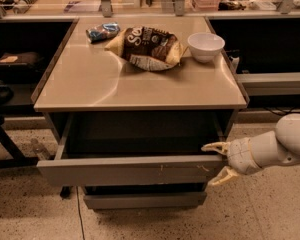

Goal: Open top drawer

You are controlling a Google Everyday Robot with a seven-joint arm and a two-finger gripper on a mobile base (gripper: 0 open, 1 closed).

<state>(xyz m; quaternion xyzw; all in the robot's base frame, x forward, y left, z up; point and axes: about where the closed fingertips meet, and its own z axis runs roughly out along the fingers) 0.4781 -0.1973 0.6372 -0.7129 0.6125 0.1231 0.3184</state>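
Observation:
The top drawer (130, 170) is a wide grey metal front with pale scratches right of centre. It stands pulled out from under the tan counter (140, 86), and its dark inside shows behind the front. My gripper (216, 162) is at the right end of the drawer front. Its pale fingers are spread, one at the top edge and one at the bottom edge of the front. The white arm (275, 149) comes in from the right.
A narrower grey drawer front (145, 200) sits below, shut. On the counter lie a chip bag (147, 46), a white bowl (205, 46) and a blue packet (102, 32). Dark shelves flank the cabinet. A black stand leg (10, 151) is on the floor at left.

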